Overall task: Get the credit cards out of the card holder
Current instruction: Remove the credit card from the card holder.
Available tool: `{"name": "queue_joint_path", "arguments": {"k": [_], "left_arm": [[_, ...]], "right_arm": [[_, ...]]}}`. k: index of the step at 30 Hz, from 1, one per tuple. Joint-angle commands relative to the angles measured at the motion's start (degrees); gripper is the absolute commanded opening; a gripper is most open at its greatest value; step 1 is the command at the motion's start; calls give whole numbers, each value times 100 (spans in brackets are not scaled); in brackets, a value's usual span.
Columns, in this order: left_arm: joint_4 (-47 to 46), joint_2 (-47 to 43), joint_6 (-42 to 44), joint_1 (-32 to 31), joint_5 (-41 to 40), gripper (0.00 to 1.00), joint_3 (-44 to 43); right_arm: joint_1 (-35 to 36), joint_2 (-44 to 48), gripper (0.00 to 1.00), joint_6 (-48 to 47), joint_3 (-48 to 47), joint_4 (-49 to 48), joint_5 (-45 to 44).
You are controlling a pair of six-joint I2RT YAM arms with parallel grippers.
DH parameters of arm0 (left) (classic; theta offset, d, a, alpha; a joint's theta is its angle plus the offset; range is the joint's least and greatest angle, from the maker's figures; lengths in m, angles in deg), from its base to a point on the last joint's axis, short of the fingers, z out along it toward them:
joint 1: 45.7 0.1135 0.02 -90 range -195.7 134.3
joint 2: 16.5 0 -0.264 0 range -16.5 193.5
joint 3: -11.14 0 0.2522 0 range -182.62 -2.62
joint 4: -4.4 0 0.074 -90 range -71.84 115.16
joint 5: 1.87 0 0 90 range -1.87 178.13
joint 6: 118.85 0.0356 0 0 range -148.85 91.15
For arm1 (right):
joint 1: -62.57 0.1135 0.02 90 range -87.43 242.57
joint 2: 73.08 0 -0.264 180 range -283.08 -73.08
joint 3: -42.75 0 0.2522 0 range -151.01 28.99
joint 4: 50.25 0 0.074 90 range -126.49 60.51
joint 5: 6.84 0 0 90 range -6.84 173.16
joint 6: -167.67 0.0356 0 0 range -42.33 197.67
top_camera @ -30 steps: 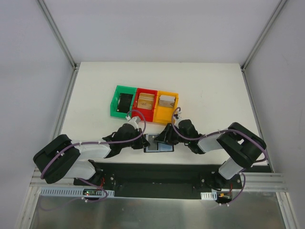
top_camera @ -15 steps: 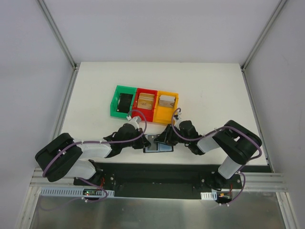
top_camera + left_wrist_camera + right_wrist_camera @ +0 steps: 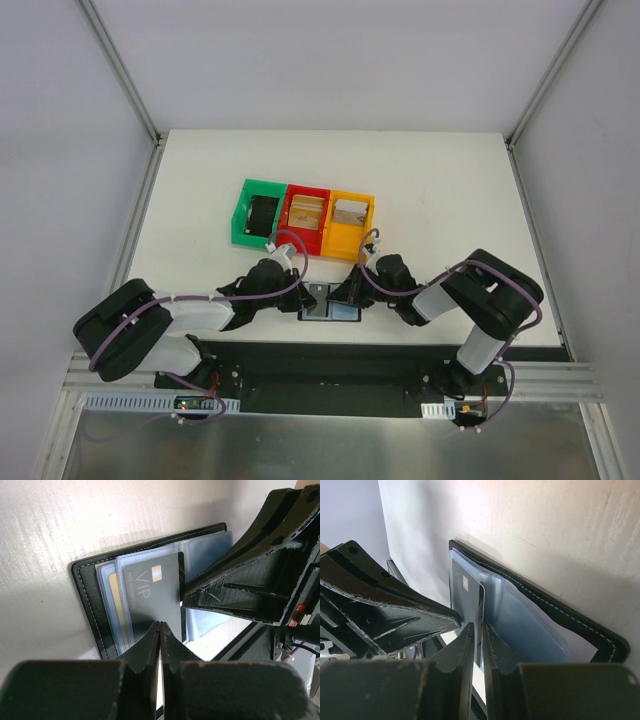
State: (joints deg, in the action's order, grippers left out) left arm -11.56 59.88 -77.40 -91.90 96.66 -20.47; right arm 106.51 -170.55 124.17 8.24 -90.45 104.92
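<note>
- Presently, the small flat black folding card holder (image 3: pixel 85 592) is laid open on the white table (image 3: pixel 440 190), directly between the tips of the two grippers.
- The left gripper (image 3: pixel 160 627) is clenched, with its fingertips pressed together and nothing between them. It is rested on the dark rectangular VIP card (image 3: pixel 150 592) with a gold chip, which is seen just ahead of those tips.
- The right gripper (image 3: pixel 479 632) is narrowed to a slit, and the free edge of that same dark card is grasped between its fingers (image 3: pixel 460 647).
- A tan-gold flat card (image 3: pixel 114 600) is tucked behind a clear sleeve (image 3: pixel 105 587), to the left of the left gripper's tips.
- A grey-blue inner panel (image 3: pixel 530 625) is spread out to the right of the right gripper's fingers.
- A green plastic bin (image 3: pixel 240 222), a red plastic bin (image 3: pixel 303 246) and an orange plastic bin (image 3: pixel 348 248) are lined up side by side beyond both grippers.
</note>
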Motion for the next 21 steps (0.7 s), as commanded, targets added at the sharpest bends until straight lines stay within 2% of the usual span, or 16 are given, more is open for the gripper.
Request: {"name": "queue_joint_path", "arguments": {"k": [1, 4, 7, 9, 13, 21], "left_arm": [[343, -210, 136, -65, -71, 0, 36], [597, -456, 223, -65, -71, 4, -70], [835, -711, 294, -56, -150, 15, -131], [967, -878, 338, -65, -185, 18, -149], [1152, -1107, 321, -65, -282, 18, -114], [1355, -1038, 320, -56, -573, 5, -17]], "right_arm": [[-44, -70, 15, 78, 54, -432, 215], [-61, -105, 18, 87, 63, -467, 232], [-88, -105, 20, 87, 71, -476, 241], [-88, -114, 21, 96, 71, -484, 250], [-96, -132, 22, 96, 71, -511, 259], [-96, -132, 30, 122, 71, -572, 285]]}}
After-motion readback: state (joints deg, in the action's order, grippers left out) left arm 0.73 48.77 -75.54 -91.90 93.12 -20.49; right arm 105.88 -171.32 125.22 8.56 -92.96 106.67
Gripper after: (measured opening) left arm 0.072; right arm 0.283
